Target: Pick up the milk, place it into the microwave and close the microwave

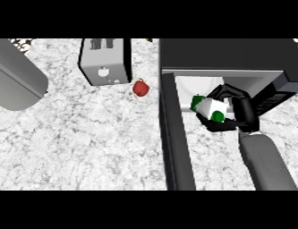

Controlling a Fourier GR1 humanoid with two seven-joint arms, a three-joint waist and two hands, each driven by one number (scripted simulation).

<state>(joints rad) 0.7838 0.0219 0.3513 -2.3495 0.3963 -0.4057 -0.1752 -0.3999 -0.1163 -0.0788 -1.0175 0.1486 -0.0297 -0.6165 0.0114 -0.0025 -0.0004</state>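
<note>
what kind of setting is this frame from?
Most likely a kitchen counter: an open microwave, a toaster beside it, and a speckled stone countertop. The right robot hand holds a milk carton at the microwave's opening.

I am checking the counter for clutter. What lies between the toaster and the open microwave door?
In the head view, one small red item lies on the counter between the toaster and the microwave door, nearer the toaster.

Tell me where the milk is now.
Head view, right of centre: the milk is gripped by the right hand at the microwave opening, right of its open door.
</note>
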